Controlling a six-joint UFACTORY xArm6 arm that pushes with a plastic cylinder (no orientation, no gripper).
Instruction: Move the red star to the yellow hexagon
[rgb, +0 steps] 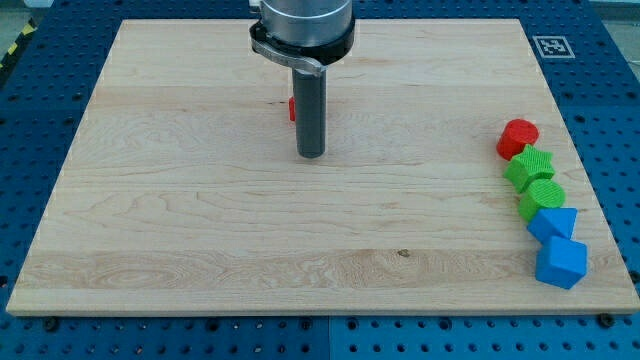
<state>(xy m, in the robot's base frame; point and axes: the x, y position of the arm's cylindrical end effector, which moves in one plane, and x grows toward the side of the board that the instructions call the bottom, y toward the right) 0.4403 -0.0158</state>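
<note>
My tip (311, 154) rests on the wooden board (200, 220) a little above its middle. A small sliver of a red block (292, 108) shows just left of the rod, mostly hidden behind it; its shape cannot be made out. No yellow hexagon shows anywhere in the view.
Blocks stand in a column near the board's right edge: a red cylinder (518, 137) at the top, then a green star-like block (529, 167), a green round block (542, 198), a blue block (553, 222) and a blue cube (561, 262). A marker tag (551, 46) sits at the top right.
</note>
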